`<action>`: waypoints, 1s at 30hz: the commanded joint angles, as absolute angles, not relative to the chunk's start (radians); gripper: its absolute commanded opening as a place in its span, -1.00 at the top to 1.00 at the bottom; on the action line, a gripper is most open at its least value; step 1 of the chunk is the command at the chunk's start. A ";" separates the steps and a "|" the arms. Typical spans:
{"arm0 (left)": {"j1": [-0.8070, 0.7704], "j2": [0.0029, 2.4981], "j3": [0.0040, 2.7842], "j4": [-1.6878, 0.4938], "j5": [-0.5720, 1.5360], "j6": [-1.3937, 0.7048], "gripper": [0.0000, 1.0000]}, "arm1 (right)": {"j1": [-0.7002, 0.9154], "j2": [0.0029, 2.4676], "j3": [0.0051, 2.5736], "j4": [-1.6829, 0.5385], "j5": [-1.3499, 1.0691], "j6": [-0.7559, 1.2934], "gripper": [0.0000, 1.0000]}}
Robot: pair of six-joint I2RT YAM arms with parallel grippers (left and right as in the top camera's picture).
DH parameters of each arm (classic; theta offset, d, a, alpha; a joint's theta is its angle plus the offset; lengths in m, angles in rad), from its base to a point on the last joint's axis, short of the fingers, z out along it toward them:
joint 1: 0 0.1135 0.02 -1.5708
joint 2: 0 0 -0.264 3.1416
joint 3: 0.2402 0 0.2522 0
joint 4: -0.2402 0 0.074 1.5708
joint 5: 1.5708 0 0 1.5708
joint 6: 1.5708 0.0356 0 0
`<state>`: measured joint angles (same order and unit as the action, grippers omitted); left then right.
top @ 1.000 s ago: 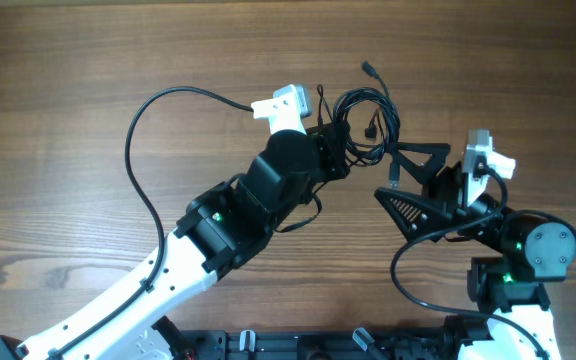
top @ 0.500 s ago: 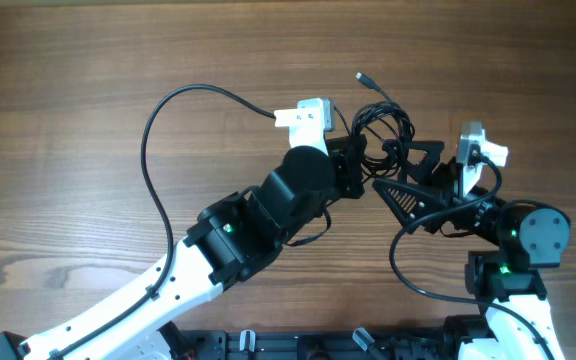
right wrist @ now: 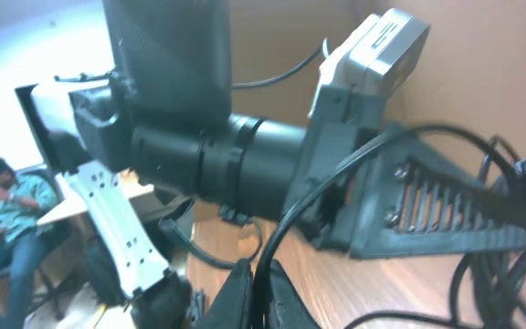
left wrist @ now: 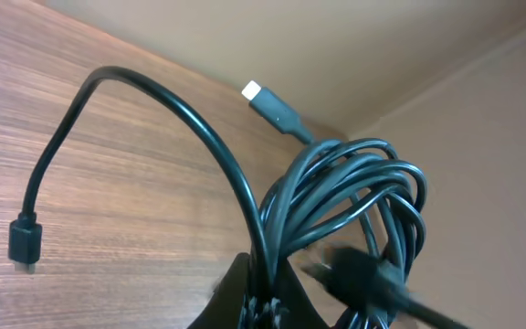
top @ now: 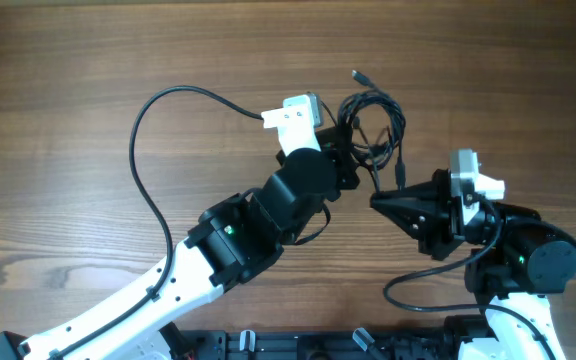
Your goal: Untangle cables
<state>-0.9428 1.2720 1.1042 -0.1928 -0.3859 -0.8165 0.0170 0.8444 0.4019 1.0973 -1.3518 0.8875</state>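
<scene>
The right gripper (top: 376, 200), spread wide a second ago, is now closed on one strand of the cables (top: 372, 115), bunched at upper centre. The bundle is clamped by the left gripper (top: 346, 152), whose arm hides its lower left edge.

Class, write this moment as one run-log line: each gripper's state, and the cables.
left gripper: shut on cables | right gripper: shut on one strand | state: coil tangled, three plug ends free
</scene>
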 commanded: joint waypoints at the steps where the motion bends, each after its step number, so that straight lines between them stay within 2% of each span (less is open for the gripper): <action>1: -0.945 1.256 1.110 -0.165 -0.522 -0.823 0.92 | 0.019 0.842 0.415 1.107 -1.494 0.835 0.88; 4: -0.944 1.251 1.110 -0.126 -0.590 -0.823 0.92 | 0.019 0.842 0.415 1.107 -1.565 0.804 0.66; 8: -0.940 1.235 1.110 -0.089 -0.653 -0.822 0.92 | 0.018 0.855 0.415 1.106 -1.621 0.777 0.49; 9: -0.937 1.232 1.110 -0.087 -0.653 -0.822 0.92 | 0.018 0.861 0.415 1.106 -1.621 0.777 0.25; 10: -0.933 1.227 1.110 -0.086 -0.653 -0.822 0.92 | 0.017 0.870 0.415 1.106 -1.617 0.777 0.12; 12: -0.920 1.214 1.110 -0.086 -0.653 -0.817 0.92 | -0.013 0.907 0.415 1.106 -1.588 0.797 -0.38; 14: -0.907 1.197 1.110 -0.090 -0.653 -0.815 0.92 | -0.057 0.942 0.415 1.106 -1.560 0.860 -0.80; 16: -0.904 1.181 1.110 -0.109 -0.653 -0.815 0.92 | -0.105 0.977 0.415 1.106 -1.533 0.931 -0.99; 22: -0.905 1.174 1.110 -0.199 -0.564 -0.815 0.92 | -0.154 1.001 0.415 1.128 -1.526 1.015 -1.00; 25: -0.906 1.174 1.110 -0.203 -0.437 -0.815 0.92 | -0.154 1.002 0.415 1.245 -1.507 1.145 -0.99; 30: -0.906 1.174 1.110 -0.205 -0.387 -0.815 0.92 | -0.154 1.002 0.415 1.451 -1.490 1.311 -0.99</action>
<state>-0.9077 1.1912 1.1042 -0.2092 -0.4561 -0.8165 -0.1524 1.0042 0.4019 1.3819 -1.5208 1.1725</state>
